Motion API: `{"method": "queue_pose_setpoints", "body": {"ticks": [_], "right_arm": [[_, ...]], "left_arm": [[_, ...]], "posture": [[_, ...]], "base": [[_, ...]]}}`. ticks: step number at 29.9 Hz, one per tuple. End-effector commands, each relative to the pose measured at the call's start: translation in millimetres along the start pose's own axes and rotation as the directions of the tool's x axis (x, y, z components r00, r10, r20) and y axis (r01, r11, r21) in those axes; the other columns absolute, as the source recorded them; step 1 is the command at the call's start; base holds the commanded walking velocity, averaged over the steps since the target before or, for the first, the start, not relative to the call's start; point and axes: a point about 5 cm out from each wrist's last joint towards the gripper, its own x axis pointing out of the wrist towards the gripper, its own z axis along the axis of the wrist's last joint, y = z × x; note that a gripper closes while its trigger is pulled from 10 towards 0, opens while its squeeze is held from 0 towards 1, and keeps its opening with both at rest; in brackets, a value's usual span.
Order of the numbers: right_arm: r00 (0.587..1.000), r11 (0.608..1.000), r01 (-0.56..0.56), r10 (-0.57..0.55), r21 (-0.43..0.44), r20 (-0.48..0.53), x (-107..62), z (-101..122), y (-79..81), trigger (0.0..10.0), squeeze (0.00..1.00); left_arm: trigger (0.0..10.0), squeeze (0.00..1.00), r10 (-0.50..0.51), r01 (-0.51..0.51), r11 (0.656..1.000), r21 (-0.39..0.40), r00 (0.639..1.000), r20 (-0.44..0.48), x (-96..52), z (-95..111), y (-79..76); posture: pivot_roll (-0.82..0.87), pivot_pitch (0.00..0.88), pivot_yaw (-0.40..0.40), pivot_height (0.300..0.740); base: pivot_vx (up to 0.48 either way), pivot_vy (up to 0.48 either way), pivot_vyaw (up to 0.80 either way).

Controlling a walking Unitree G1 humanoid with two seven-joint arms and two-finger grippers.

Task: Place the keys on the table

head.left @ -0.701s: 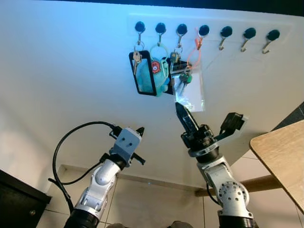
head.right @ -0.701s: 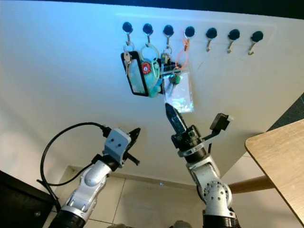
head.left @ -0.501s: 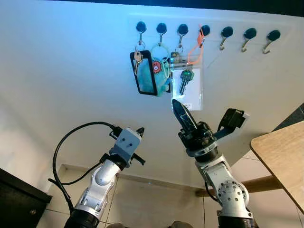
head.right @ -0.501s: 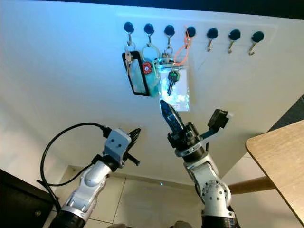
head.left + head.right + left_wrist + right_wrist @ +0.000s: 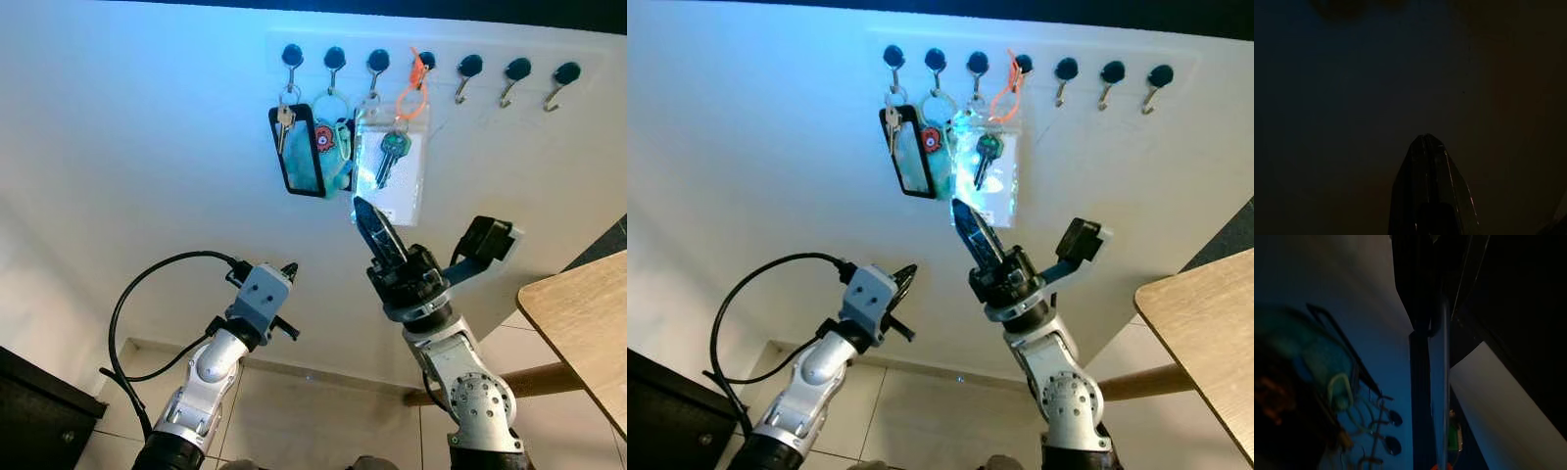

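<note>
A row of black hooks (image 5: 470, 67) runs along the white wall. From them hang a silver key with a black-framed tag (image 5: 300, 149), a teal plush keyring (image 5: 335, 147), and a clear pouch with a green key (image 5: 390, 157) on an orange loop (image 5: 411, 83) in front of it. My right gripper (image 5: 364, 211) is raised, shut to a point, with its tip gripping the pouch's lower left edge. In the right wrist view the green key (image 5: 1453, 435) shows dimly past the closed fingers (image 5: 1422, 382). My left gripper (image 5: 289, 270) is held lower, shut and holding nothing.
The corner of a wooden table (image 5: 580, 315) juts in at the right, with a wooden rail under it. A dark cabinet (image 5: 39, 416) stands at the lower left. Beige floor tiles (image 5: 323, 421) lie below the wall. A black cable loops off my left arm.
The clear pouch and its orange loop have shifted upward on the hook, and the green key now hangs in plain sight. My right gripper has edged slightly left and up.
</note>
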Motion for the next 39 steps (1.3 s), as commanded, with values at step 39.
{"method": "queue_pose_setpoints", "body": {"ticks": [39], "right_arm": [[0.998, 0.999, 0.039, -0.039, -0.001, 0.049, 17.0, 12.2, 4.3, 10.0, 0.0]], "left_arm": [[10.0, 0.0, -0.053, 0.054, 0.998, -0.016, 0.998, 0.042, -1.9, 6.0, -8.8]], "posture": [[0.03, 0.071, 0.016, 0.74]], "base": [[0.0, 0.0, 0.0]]}}
